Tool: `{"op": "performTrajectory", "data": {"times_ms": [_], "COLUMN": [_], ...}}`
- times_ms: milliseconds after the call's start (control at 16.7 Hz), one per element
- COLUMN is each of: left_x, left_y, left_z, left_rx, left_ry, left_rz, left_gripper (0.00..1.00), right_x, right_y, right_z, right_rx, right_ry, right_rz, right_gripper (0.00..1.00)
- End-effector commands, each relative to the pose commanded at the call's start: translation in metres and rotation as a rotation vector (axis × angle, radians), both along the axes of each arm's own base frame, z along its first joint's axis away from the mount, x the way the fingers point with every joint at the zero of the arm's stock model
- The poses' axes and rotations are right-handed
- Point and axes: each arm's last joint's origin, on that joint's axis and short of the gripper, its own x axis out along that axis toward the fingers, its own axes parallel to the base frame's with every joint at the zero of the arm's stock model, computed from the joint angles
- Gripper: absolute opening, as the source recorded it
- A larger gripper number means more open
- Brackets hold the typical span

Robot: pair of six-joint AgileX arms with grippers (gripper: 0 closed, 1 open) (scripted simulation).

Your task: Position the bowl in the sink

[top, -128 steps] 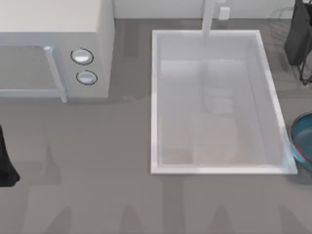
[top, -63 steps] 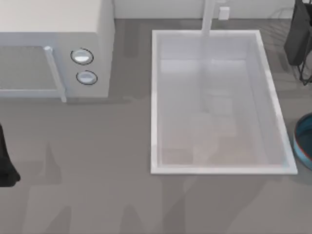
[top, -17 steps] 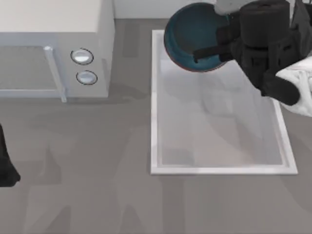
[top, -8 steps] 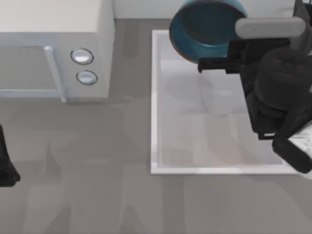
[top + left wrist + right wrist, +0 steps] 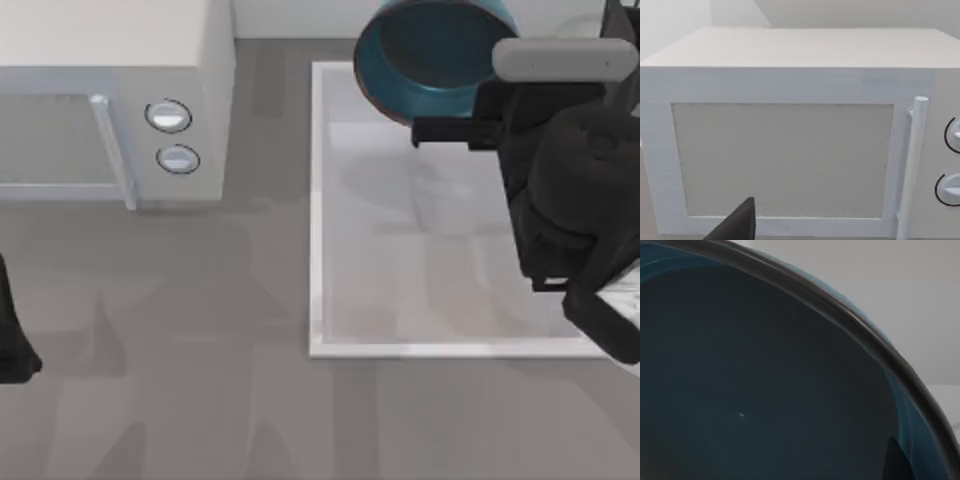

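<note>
So, one round teal-blue bowl with a darker blue inside is up in the air, tilted, over the far end of the one large white rectangular sink, roughly over the middle of its far edge and reaching past the far rim. It isn't resting in the basin. The right gripper reaches in from the right side of the sink, and its dark jaws are clamped on the near edge of the bowl's rim. In the right wrist view the bowl's dark inside sits right up against the lens, with the rim curving across. One white microwave with two round knobs sits on the grey bench, left of the sink. The left arm is parked at the left edge of the bench; I can't tell how its jaws stand.
</note>
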Motion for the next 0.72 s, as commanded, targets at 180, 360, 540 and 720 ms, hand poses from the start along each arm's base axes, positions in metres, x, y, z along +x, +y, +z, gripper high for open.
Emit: {"op": "performTrajectory", "data": {"times_ms": [180,360,540,720], "left_x": [0.0,0.0,0.0,0.0], "left_y": [0.0,0.0,0.0,0.0], "left_z": [0.0,0.0,0.0,0.0], "left_rx": [0.0,0.0,0.0,0.0], "left_ry": [0.0,0.0,0.0,0.0], "left_rz": [0.0,0.0,0.0,0.0], "left_gripper": [1.0,1.0,1.0,1.0], "right_x": [0.004,0.01,0.009,0.004], "right_y": [0.003,0.009,0.01,0.006], "right_z": [-0.016,-0.053,-0.094,-0.127], "right_rx": [-0.003,-0.007,0.004,0.009], "right_ry": [0.004,0.008,-0.006,-0.012], "right_rz": [-0.007,-0.007,-0.003,0.001], "right_gripper": [0.0,0.0,0.0,0.0]}}
